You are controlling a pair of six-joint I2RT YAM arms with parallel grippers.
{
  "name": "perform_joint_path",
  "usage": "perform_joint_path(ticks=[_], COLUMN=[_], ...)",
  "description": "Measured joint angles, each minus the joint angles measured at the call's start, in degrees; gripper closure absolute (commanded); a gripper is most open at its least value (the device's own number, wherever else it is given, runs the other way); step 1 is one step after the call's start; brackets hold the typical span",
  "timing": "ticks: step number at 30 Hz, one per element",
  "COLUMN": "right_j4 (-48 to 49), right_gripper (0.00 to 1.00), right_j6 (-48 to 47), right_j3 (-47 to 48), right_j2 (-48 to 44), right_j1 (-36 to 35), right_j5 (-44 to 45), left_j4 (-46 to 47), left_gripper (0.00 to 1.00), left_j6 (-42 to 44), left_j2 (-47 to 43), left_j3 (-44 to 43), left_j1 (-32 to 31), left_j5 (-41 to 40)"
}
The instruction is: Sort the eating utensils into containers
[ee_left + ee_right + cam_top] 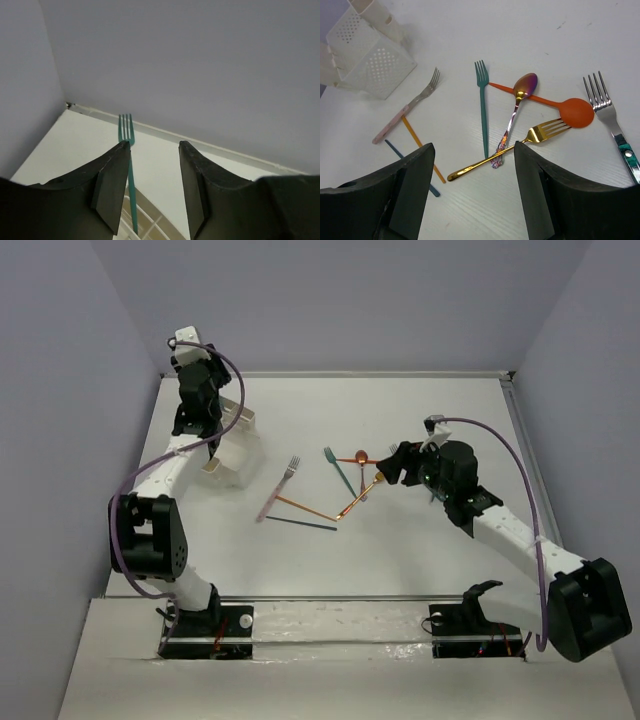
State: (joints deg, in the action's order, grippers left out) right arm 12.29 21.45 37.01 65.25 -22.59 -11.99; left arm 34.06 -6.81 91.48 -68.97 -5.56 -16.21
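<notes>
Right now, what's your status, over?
Left gripper open over containers, teal fork tines-up beside one finger. Right gripper open above gold fork. Iridescent spoon crosses its handle.

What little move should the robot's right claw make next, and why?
Probably lower the right claw straight down toward the shiny gold metal fork. The claw is open and hovers over it, with the fork's handle lying right in the claw's gap in the wrist view. The rainbow-coloured metal spoon touches that handle partway along, so aiming at the bare end looks safest.
</notes>
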Motion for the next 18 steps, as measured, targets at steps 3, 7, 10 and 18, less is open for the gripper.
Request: perform_joint_path(ticks=[3, 7, 10, 18], right_j4=[-0.3, -0.4, -0.5, -1.9], right_gripper=[0.37, 0.39, 0.39, 0.36], right_j6=[0.1, 0.4, 0.5, 0.4], right_j3=[0.0, 0.0, 0.0, 0.0], right_j2=[0.9, 1.6, 1.6, 0.8], right_j1=[0.0, 0.0, 0.0, 0.0], right_j5=[0.4, 0.5, 0.5, 1.6], left_j4=[-6.5, -14.7, -20.7, -33.8], left_gripper=[0.63, 0.67, 0.71, 0.6], left_j6=[-2.8, -5.4, -6.6, -9.7], left_j2=[-2.1, -6.2, -9.3, -10.8], left_j3=[-0.1, 1.0, 2.2, 11.3], left_j1=[-3.2, -9.6, -14.2, -22.6], left_j5=[1.1, 2.7, 4.2, 7.1])
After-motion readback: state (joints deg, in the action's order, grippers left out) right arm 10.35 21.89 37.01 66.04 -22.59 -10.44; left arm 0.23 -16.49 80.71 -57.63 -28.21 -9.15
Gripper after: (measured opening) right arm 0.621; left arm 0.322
